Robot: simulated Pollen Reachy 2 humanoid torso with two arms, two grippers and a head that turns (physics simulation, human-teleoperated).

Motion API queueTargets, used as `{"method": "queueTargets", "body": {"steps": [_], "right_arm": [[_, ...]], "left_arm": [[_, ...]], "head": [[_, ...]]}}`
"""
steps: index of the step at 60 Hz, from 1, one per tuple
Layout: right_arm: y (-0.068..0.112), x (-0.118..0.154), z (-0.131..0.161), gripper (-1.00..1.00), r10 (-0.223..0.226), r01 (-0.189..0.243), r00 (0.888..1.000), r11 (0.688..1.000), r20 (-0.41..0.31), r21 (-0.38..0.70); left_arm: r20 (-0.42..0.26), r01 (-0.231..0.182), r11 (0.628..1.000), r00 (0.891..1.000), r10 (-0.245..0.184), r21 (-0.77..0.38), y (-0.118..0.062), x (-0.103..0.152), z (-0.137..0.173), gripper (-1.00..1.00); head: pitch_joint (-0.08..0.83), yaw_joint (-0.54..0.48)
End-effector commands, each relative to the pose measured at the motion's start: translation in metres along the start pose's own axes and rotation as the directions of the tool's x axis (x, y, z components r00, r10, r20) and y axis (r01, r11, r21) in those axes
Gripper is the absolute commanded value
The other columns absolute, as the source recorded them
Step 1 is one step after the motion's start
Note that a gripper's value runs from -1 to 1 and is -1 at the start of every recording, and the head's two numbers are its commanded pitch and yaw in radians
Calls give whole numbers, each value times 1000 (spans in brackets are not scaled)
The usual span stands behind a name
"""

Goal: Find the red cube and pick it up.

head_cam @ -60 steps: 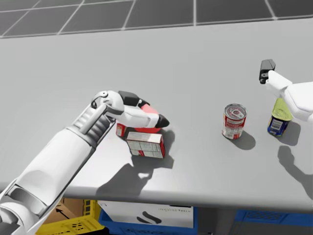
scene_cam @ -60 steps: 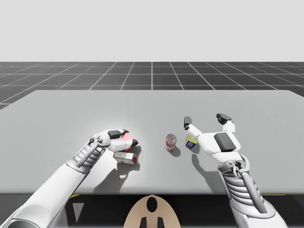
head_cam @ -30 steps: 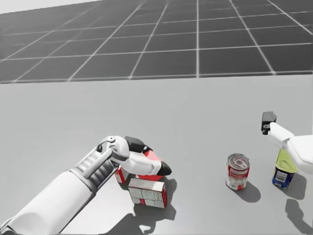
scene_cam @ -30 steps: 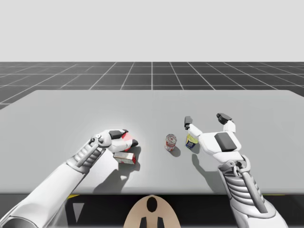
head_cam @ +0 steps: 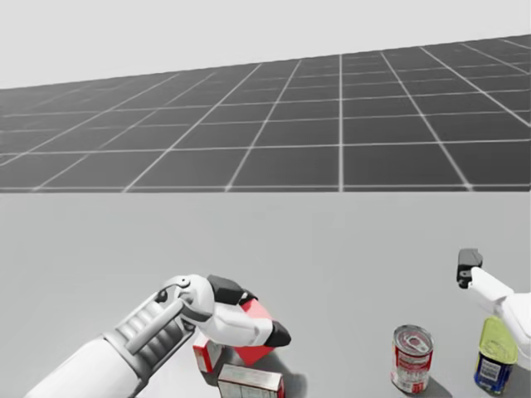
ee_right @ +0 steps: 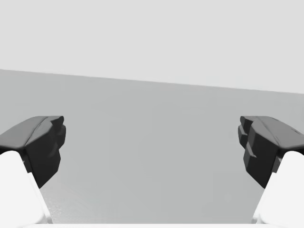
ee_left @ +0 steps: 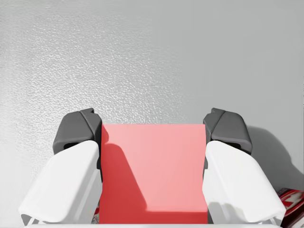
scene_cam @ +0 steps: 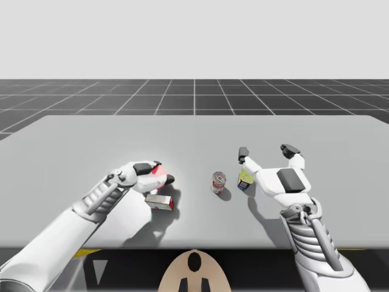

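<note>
Closest to the table's front edge lies a red-and-white box (scene_cam: 159,202). Just behind it, the robot's left gripper (scene_cam: 160,173) is pinching the red cube (ee_left: 154,171), one finger pressed flat against each side. Off to the right stands a red can (scene_cam: 218,182), then a yellow bottle with a blue label (scene_cam: 245,179). The right gripper (scene_cam: 265,152) hangs by that bottle, fingers spread wide around nothing. Beyond them stretches the bare grey table (scene_cam: 194,131).

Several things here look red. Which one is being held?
The plain red cube, clamped between the fingers of the left end effector. The red-and-white box lies free nearby; the red can stands apart, untouched.
</note>
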Motion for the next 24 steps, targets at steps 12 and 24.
{"method": "queueTargets", "body": {"steps": [12,24], "right_arm": [[7,-3,-5,-1000,-66,69,997,995,39,-78],[4,-3,-3,-1000,-63,65,995,998,76,-24]], "left_arm": [[101,127,979,984,-145,160,9,69,77,1000],[284,171,949,927,-246,266,-7,113,150,1000]], "head": [[305,197],[298,199]]}}
